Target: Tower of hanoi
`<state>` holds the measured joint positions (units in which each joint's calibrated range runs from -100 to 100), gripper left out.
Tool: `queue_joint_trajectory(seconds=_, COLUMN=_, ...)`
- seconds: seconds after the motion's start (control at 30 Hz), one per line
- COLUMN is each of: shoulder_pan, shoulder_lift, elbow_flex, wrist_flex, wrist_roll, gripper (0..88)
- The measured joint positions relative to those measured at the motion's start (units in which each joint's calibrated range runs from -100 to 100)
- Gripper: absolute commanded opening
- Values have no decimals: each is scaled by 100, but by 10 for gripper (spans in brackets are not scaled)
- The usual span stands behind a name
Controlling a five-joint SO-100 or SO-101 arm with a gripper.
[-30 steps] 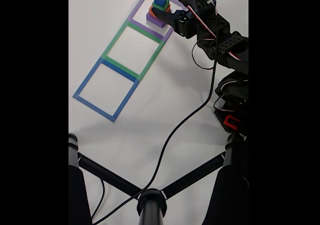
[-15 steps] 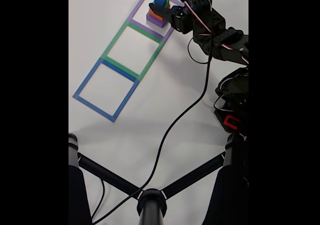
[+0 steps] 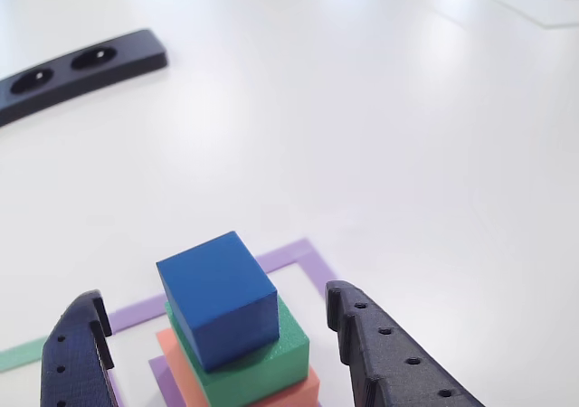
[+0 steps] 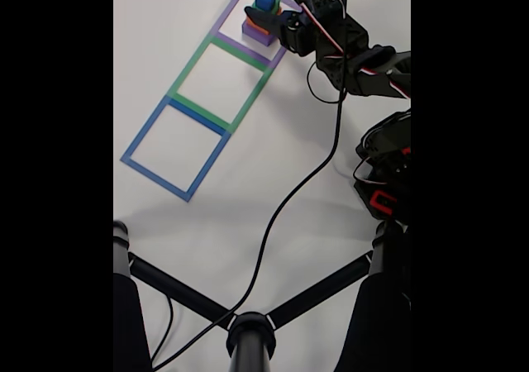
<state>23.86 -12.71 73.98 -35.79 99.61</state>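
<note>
One stack of four blocks on the white desk (image 3: 380, 127): a blue cube (image 3: 219, 297) on a green block (image 3: 262, 357), a salmon-orange block (image 3: 185, 371) and a purple block (image 4: 256, 32), inside the purple tape square (image 4: 240, 15). Two fingers (image 3: 77, 353) stand wide apart, one either side of the cube, touching nothing. Three tape squares lie in a row: purple, green (image 4: 188, 64), blue (image 4: 140, 139). One black bar (image 3: 81, 68), two holes visible.

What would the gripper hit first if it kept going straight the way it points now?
Most likely the blue cube. The open gripper has one finger on each side of it, above the green block, so the cube would slide between the fingers and meet the palm. How far in it already sits is unclear.
</note>
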Motion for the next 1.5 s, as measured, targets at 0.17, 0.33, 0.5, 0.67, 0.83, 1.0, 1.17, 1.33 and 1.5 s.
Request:
queue_joint_trajectory(seconds=0.17, shoulder_pan=-115, shoulder_lift=110, elbow_flex=-78, wrist_flex=-112, wrist_roll=0, gripper=253)
queue_joint_trajectory(seconds=0.33, shoulder_pan=-156, shoulder_lift=127, elbow_flex=-131, wrist_flex=-120, wrist_roll=0, gripper=245)
queue_joint_trajectory(seconds=0.5, shoulder_pan=-164, shoulder_lift=220, elbow_flex=-131, wrist_flex=-120, wrist_roll=0, gripper=213)
queue_joint_trajectory(seconds=0.67, shoulder_pan=-196, shoulder_lift=253, elbow_flex=-183, wrist_flex=-120, wrist_roll=0, gripper=198)
queue_joint_trajectory(seconds=0.83, shoulder_pan=-213, shoulder_lift=287, elbow_flex=-279, wrist_flex=-120, wrist_roll=0, gripper=182)
queue_joint_trajectory(seconds=1.0, shoulder_pan=-221, shoulder_lift=287, elbow_flex=-279, wrist_flex=-120, wrist_roll=0, gripper=121)
queue_joint_trajectory(seconds=1.17, shoulder_pan=-221, shoulder_lift=287, elbow_flex=-279, wrist_flex=-120, wrist_roll=0, gripper=86)
queue_joint_trajectory(seconds=1.33, shoulder_pan=-221, shoulder_lift=287, elbow_flex=-279, wrist_flex=-120, wrist_roll=0, gripper=49)
queue_joint_trajectory(seconds=1.5, shoulder_pan=-221, shoulder_lift=287, elbow_flex=-279, wrist_flex=-120, wrist_roll=0, gripper=34)
